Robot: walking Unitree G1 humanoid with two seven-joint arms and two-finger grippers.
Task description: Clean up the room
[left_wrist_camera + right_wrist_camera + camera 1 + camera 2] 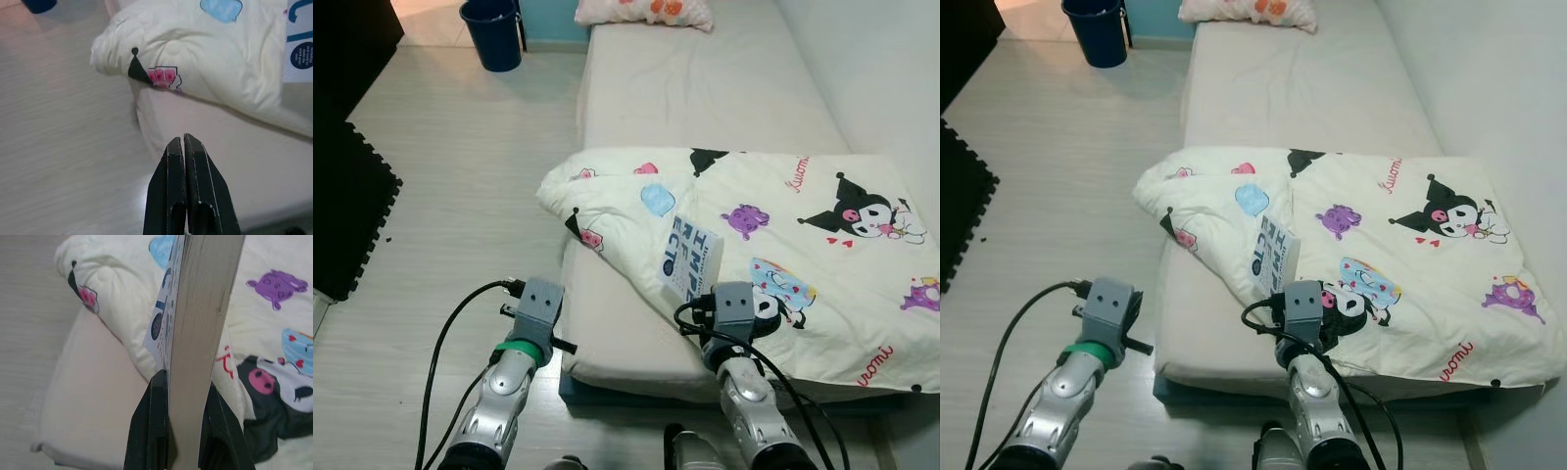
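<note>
The right hand (183, 431) pinches the book (690, 258) by its lower edge, upright above the cartoon blanket (822, 245) on the bed (705, 98), and such a thin grip could let it tip or slide out, while the left hand (185, 147) hovers pressed together beside the mattress.

One book (690, 257), one printed blanket (773, 245), one pillow (646, 12), one mattress (695, 98), one blue bin (492, 34), two grippers.

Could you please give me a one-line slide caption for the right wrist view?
Right tool shut on a book, held edge-on above the blanket on the mattress.
</note>
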